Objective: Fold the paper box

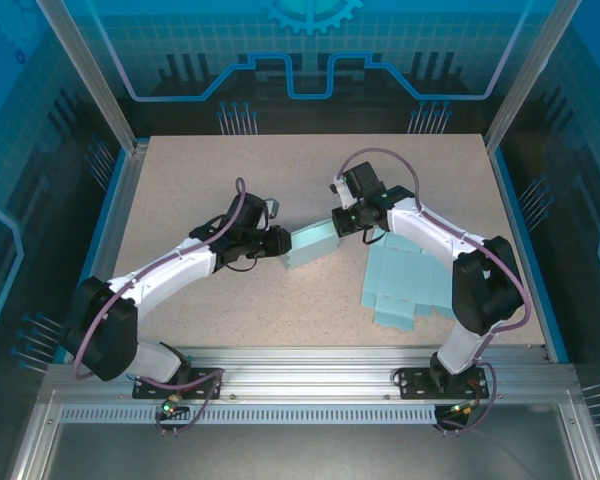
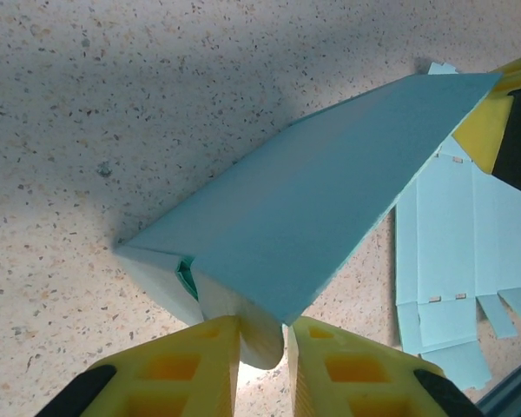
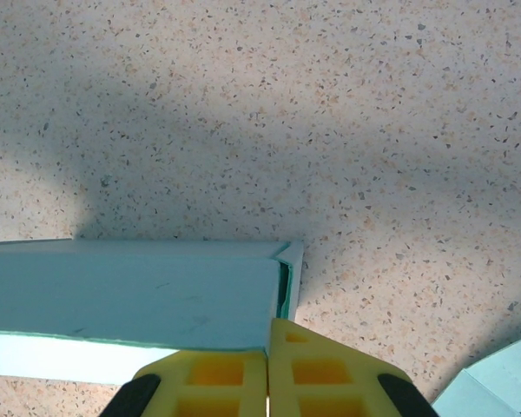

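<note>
The paper box (image 1: 312,245) lies near the middle of the table (image 1: 280,170), a long teal shape slanting from near-left to far-right, with one gripper at each end. The left gripper (image 1: 277,243) meets its near-left end and the right gripper (image 1: 342,222) its far-right end. A pile of flat teal blanks (image 1: 405,285) lies on the table to the right of the box, under the right arm.

From above, the two hands hide the box's ends, and how each one grips cannot be made out. The left wrist camera shows that end close up. A pale rounded flap (image 2: 259,334) sticks out of the box's open end and sits between the two yellow fingers (image 2: 200,365), which are still partly open around it. The box runs away from the fingers towards the upper right of that view. There a yellow finger of the other arm (image 2: 482,130) touches its far corner, and the blanks lie beyond its right edge.

The right wrist camera shows the opposite end. Its fingers are pressed fully together, and their tips meet the box's end corner at the lower edge of the side wall. They seem to pinch that thin edge, though the paper between the pads is hidden. A dark green inner fold shows at this corner.
</note>
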You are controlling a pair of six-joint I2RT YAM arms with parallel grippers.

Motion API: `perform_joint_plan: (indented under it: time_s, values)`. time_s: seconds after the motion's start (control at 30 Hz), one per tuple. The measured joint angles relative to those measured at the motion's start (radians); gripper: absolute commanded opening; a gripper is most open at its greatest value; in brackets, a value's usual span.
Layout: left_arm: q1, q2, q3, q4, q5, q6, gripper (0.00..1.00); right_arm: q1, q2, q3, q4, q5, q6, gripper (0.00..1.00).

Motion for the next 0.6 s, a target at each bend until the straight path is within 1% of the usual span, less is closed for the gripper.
perform_joint_plan:
  time_s: [0.33, 0.43, 0.6]
  values:
    - [0.023, -0.010, -0.050, 0.101, 0.015, -0.074, 0.20, 0.000, 0.000, 0.000, 0.001, 0.008, 0.000, 0.08]
    - [0.031, -0.015, -0.069, 0.137, 0.021, -0.099, 0.17, 0.000, 0.000, 0.000, 0.001, 0.008, 0.000, 0.08]
    - [0.045, -0.025, -0.100, 0.205, 0.028, -0.140, 0.09, 0.000, 0.001, 0.000, 0.002, 0.014, 0.000, 0.08]
